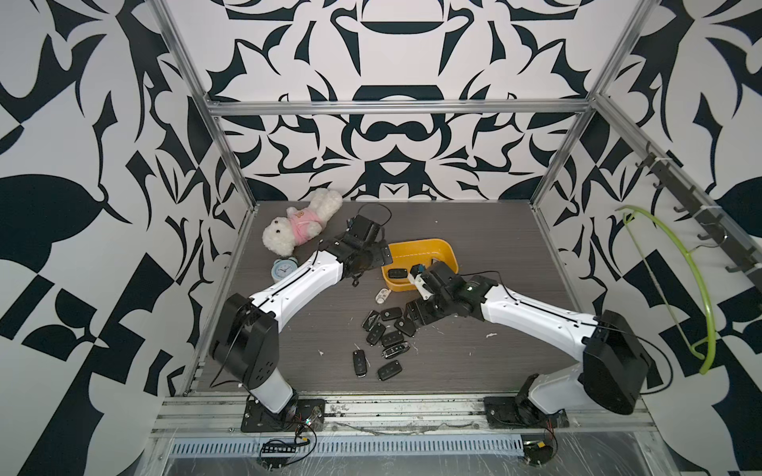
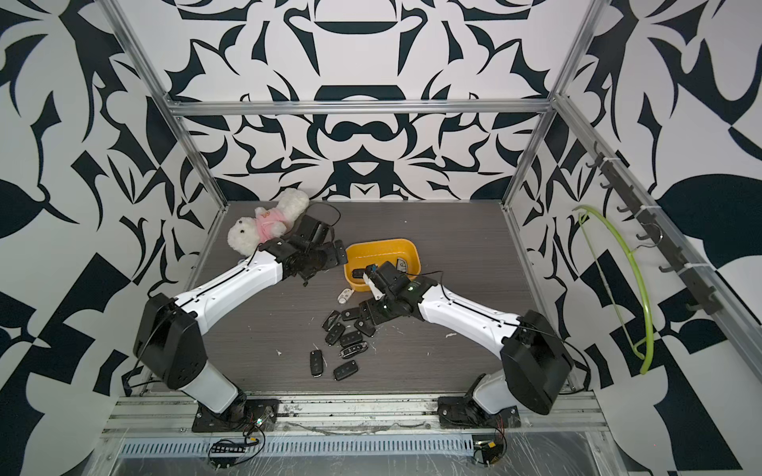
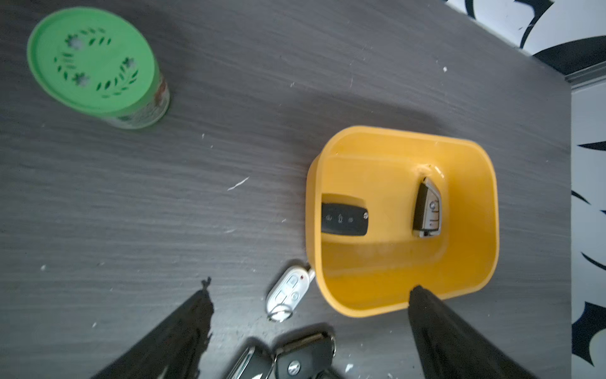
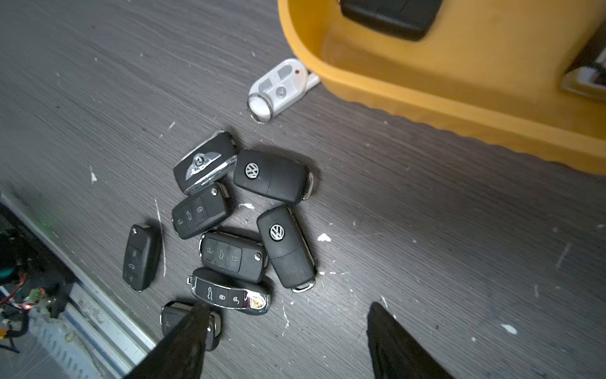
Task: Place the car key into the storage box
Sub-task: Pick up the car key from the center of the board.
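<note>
While your left gripper (image 3: pixel 311 288) hangs with its fingers spread wide and empty, one finger crossing the rim of the storage box (image 3: pixel 469 256), two car keys lie on the box floor: a black flip key (image 3: pixel 344 218) and a silver-faced key (image 3: pixel 426 210), set apart. A white fob (image 3: pixel 288 292) lies just outside the box wall. Your right gripper (image 4: pixel 288 306), fingers parted and gripping nothing, hangs over a cluster of black car keys (image 4: pixel 229 252) on the table (image 4: pixel 426 229), near the box.
</note>
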You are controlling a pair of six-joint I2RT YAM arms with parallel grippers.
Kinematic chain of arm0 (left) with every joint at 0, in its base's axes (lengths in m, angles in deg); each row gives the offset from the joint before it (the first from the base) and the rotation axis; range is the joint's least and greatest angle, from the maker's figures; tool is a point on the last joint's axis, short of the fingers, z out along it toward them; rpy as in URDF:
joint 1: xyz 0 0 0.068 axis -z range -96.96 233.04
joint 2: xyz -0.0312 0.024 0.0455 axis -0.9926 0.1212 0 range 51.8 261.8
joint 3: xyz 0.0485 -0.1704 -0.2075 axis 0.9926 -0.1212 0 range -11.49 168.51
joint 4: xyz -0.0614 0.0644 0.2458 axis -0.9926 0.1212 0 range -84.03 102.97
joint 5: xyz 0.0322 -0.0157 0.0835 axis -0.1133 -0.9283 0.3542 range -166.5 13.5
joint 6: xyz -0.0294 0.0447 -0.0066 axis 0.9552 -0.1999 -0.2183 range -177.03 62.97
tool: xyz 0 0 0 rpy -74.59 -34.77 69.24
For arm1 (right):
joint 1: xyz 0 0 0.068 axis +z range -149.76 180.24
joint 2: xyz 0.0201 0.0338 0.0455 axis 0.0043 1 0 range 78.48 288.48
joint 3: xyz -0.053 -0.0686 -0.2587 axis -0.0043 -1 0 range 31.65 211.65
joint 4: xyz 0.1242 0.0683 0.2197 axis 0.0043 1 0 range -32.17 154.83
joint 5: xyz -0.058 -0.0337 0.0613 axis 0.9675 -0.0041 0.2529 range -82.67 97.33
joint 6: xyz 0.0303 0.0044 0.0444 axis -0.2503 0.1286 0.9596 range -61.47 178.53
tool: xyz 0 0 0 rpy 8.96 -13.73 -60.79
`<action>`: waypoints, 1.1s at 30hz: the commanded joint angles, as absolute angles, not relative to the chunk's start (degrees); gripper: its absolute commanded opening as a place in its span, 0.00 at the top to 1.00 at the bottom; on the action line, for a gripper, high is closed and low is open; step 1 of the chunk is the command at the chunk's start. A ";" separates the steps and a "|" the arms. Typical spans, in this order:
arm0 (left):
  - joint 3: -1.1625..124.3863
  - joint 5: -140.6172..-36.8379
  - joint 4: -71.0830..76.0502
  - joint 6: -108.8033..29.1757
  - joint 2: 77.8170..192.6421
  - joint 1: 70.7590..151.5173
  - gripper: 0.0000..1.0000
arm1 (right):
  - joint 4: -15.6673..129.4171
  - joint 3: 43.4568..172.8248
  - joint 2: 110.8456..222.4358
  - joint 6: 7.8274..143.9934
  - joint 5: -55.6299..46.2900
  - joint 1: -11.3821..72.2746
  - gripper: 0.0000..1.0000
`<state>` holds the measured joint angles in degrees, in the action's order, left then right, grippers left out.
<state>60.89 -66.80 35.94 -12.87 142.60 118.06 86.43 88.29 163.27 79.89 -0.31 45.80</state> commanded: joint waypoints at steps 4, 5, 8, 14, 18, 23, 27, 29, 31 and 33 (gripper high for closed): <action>50.05 -68.62 33.01 -10.00 133.81 117.54 0.01 | 90.39 90.36 166.12 75.17 7.38 48.42 0.26; 48.39 -68.55 32.45 -9.40 132.52 117.45 0.01 | 90.84 90.23 166.41 74.96 8.28 48.83 0.26; 44.70 -68.76 31.07 -8.04 129.83 116.87 0.01 | 90.79 89.83 167.36 75.00 9.37 49.76 0.27; 43.34 -68.92 29.96 -6.72 129.53 116.36 0.01 | 89.86 91.24 171.32 75.10 11.00 51.37 0.27; 44.02 -69.71 29.70 -6.58 130.70 116.35 0.01 | 91.28 93.23 174.57 73.65 14.76 54.24 0.28; 43.93 -70.60 29.27 -6.30 131.52 116.28 0.01 | 91.58 93.61 176.69 73.38 16.63 55.70 0.28; 43.48 -70.96 28.74 -5.84 131.60 116.27 0.01 | 91.36 93.68 177.31 73.30 17.38 55.87 0.29; 43.56 -71.02 28.67 -5.83 131.74 116.32 0.01 | 91.31 94.00 177.81 72.98 17.41 55.97 0.30; 43.75 -71.09 28.58 -5.73 131.81 116.26 0.01 | 91.19 94.36 178.36 72.94 19.51 56.05 0.30; 43.88 -71.22 28.48 -5.77 131.95 116.33 0.01 | 90.82 94.66 178.83 72.90 19.62 56.14 0.30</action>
<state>43.66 -70.39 28.97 -5.99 131.17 116.51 90.56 92.55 179.01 73.49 17.02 55.86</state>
